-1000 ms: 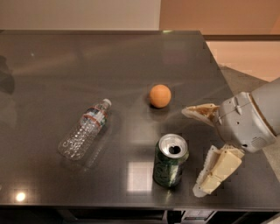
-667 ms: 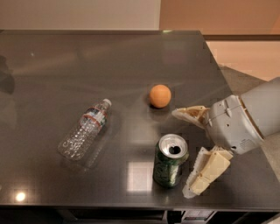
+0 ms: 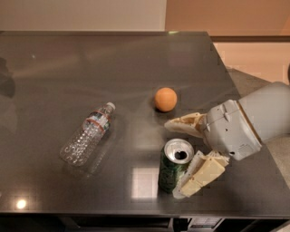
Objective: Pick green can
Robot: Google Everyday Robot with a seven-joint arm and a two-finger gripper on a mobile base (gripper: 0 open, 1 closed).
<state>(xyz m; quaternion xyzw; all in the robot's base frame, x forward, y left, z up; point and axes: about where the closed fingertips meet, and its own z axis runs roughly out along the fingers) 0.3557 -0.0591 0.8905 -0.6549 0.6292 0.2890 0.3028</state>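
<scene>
Camera view shows one green can (image 3: 174, 171), upright near the front edge of the table (image 3: 113, 59), one lying bottle (image 3: 88, 136) and one orange ball (image 3: 166, 99). The gripper (image 3: 176, 156) is wide open, with a finger on each side of the can, not closed on it. The table is dark and glossy, and the wall (image 3: 81, 13) is pale.

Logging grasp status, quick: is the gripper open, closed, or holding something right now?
Gripper: open, at lower right, fingers spread either side of the green can, not clamped on it.
</scene>
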